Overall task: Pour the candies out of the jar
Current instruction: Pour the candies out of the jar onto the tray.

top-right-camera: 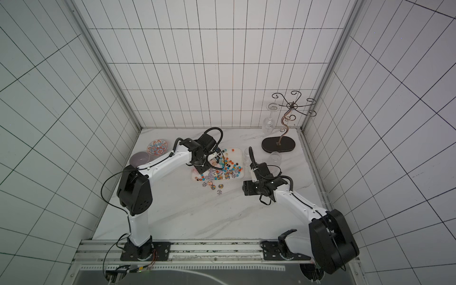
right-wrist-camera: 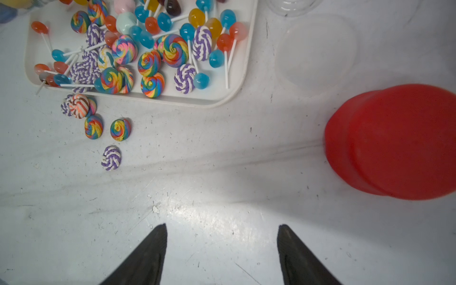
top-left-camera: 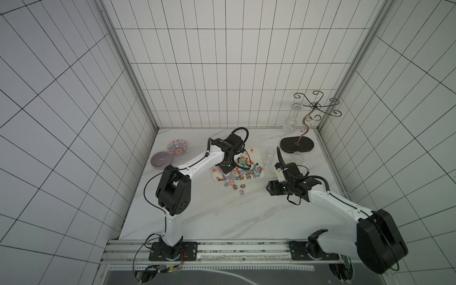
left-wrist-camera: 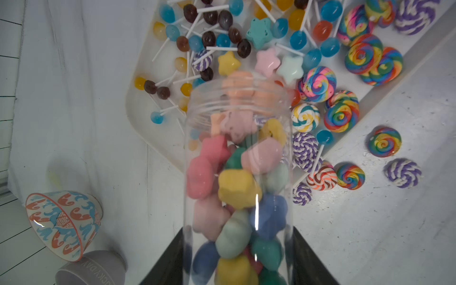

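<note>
Clear plastic jar [left-wrist-camera: 238, 158] tilted, mouth over white tray [left-wrist-camera: 139, 111]; pastel candies [left-wrist-camera: 237, 187] packed inside. Judged light, rigid, slick-walled: hold low on body, where left end effector [left-wrist-camera: 238, 261] clamps it. Right end effector [right-wrist-camera: 222, 234] spread wide, empty, above tabletop [right-wrist-camera: 222, 172]

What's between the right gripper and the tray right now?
Right wrist view: mostly bare tabletop lies between the open right gripper and the tray. A few swirl candies sit on the table just outside the tray's rim, off to one side.
</note>
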Controlling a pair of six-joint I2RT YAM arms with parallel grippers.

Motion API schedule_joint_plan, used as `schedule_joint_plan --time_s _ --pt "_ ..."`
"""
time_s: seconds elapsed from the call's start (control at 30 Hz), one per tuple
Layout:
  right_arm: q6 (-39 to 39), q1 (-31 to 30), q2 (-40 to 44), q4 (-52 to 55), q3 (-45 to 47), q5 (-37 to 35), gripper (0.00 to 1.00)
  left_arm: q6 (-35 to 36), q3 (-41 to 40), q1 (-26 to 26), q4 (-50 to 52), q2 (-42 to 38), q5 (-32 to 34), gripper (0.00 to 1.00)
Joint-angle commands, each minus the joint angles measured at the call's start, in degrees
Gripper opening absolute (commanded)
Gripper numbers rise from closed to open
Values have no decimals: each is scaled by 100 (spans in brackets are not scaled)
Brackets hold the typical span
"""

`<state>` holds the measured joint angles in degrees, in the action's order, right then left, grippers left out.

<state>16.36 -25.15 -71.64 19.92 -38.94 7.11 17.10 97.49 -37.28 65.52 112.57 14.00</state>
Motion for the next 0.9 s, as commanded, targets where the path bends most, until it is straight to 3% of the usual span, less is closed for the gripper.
schedule_joint_plan --time_s 0.0,0.33,0.87 --pt "-121 108 149 100 -540 104 74 -173 345 -144 464 178 529 32" --pt "-322 343 176 84 -536 251 75 -468 846 -332 992 338 876 32" --pt "-416 498 177 12 -553 457 77 -747 1000 -472 1692 199 1389 33"
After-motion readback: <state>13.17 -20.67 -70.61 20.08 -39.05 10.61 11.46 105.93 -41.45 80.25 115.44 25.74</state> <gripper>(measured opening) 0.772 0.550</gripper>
